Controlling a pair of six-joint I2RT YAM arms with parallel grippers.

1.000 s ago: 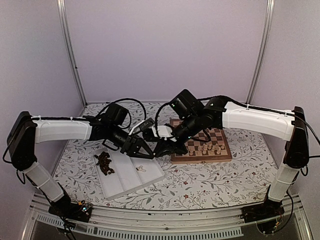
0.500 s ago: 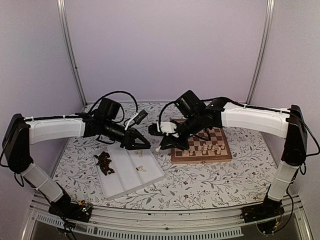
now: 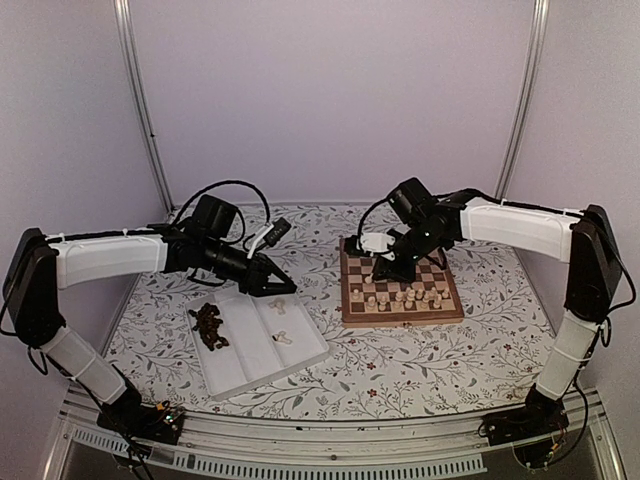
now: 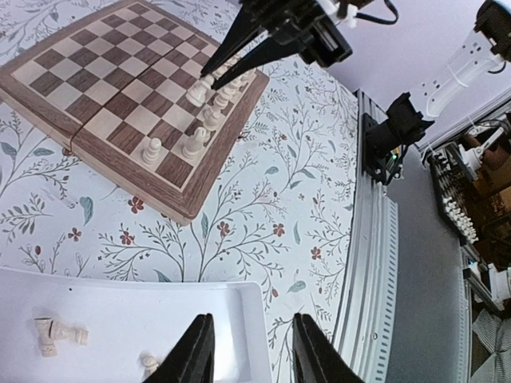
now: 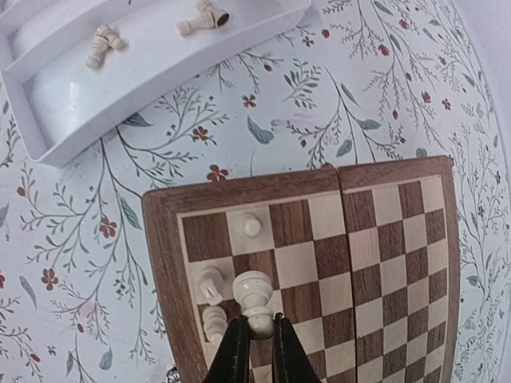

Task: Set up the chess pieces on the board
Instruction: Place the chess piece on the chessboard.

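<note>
The board (image 3: pixel 401 319) lies right of centre, with several pale cream chess pieces (image 3: pixel 400 296) along its near rows. My right gripper (image 3: pixel 386 268) hovers over the board's left side, shut on a cream piece (image 5: pixel 255 297) by its head. In the right wrist view that piece hangs beside two standing cream pieces (image 5: pixel 211 284), with another (image 5: pixel 249 225) one row further. My left gripper (image 4: pixel 251 351) is open and empty above the corner of the white tray (image 4: pixel 239 307). Loose cream pieces (image 4: pixel 56 335) lie in the tray. The left gripper (image 3: pixel 284 289) points right.
The white tray (image 3: pixel 250 365) sits left of the board and holds a pile of dark brown pieces (image 3: pixel 208 325) in its left compartment and a few cream ones (image 3: pixel 283 338). The table's near rail (image 4: pixel 375 239) runs close in front of the tray.
The two grippers met beside the tray, then parted. My left gripper opened and drew back left. My right gripper carried the cream piece right, over the board.
</note>
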